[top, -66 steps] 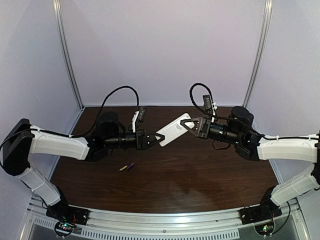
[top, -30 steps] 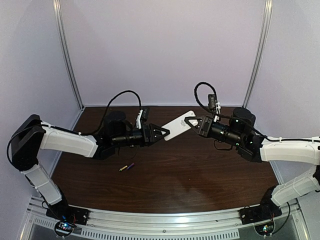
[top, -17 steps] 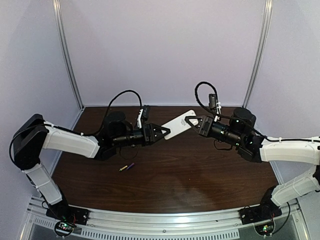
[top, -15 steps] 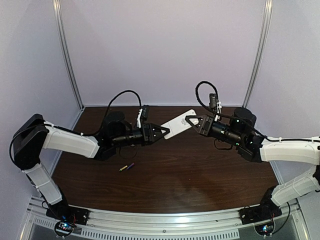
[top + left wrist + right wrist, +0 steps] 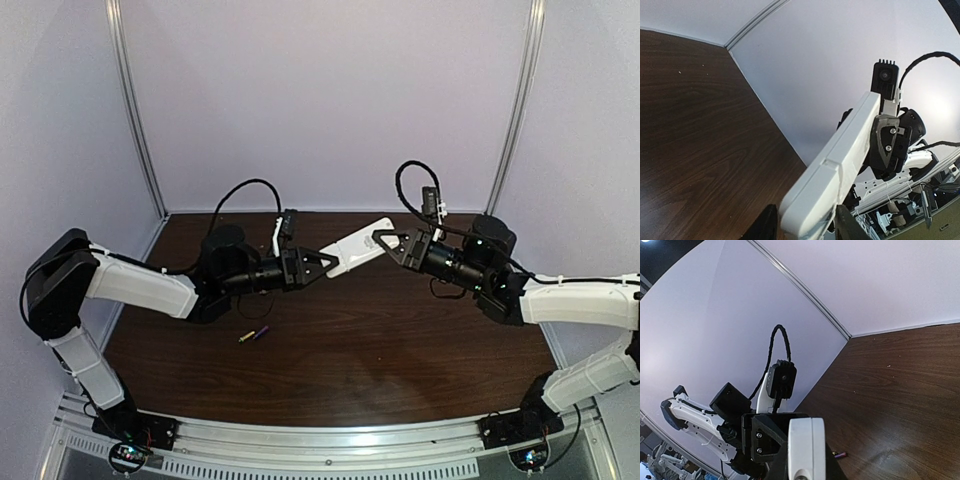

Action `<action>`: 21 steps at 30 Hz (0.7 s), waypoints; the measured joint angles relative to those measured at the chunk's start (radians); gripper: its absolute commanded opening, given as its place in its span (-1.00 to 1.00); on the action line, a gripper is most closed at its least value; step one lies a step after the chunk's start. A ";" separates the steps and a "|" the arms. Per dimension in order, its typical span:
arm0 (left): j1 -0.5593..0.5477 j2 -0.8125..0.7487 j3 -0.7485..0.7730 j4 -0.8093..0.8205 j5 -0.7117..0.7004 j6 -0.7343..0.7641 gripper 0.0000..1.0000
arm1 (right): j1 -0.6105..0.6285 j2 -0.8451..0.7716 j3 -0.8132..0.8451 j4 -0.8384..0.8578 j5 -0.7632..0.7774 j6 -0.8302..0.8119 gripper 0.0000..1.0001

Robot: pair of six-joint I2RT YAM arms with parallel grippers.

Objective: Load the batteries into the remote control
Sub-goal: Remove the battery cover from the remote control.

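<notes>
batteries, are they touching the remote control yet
Apart. The top external view shows the batteries lying on the table, with bare wood between them and the remote control, which the right gripper holds farther back.

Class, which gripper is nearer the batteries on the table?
Left. The left gripper hangs just beyond the batteries; the right gripper, holding the remote control, lies farther right.

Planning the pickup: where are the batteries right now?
In the top view the batteries lie together on the table, left of centre, nearer its front edge than the left gripper.
</notes>
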 measured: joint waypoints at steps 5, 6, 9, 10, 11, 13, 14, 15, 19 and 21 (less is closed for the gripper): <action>0.000 0.000 -0.004 -0.003 -0.004 0.012 -0.29 | -0.016 -0.001 -0.013 0.014 -0.004 0.016 -1.00; 0.000 0.000 -0.006 -0.004 -0.005 0.013 -0.30 | -0.018 -0.002 -0.016 0.017 -0.005 0.020 -1.00; 0.001 0.000 -0.012 -0.012 -0.010 0.013 -0.44 | -0.023 -0.002 -0.021 0.021 -0.009 0.033 -1.00; 0.001 0.000 -0.013 -0.013 -0.010 0.014 -0.46 | -0.024 -0.002 -0.022 0.021 -0.010 0.034 -1.00; 0.001 0.000 -0.013 -0.012 -0.011 0.015 -0.47 | -0.024 -0.002 -0.024 0.022 -0.010 0.035 -1.00; 0.001 0.000 -0.013 -0.012 -0.012 0.016 -0.50 | -0.027 -0.002 -0.026 0.022 -0.011 0.037 -1.00; 0.001 0.000 -0.013 -0.012 -0.013 0.018 -0.53 | -0.027 -0.002 -0.026 0.022 -0.011 0.036 -1.00; 0.001 0.000 -0.013 -0.012 -0.013 0.018 -0.55 | -0.028 -0.002 -0.027 0.022 -0.011 0.036 -1.00; 0.002 0.000 -0.014 -0.012 -0.008 0.021 -0.62 | -0.028 -0.009 -0.027 0.009 -0.006 0.030 -1.00; 0.001 -0.002 -0.014 -0.011 -0.003 0.022 -0.71 | -0.028 -0.017 -0.027 -0.003 0.000 0.025 -1.00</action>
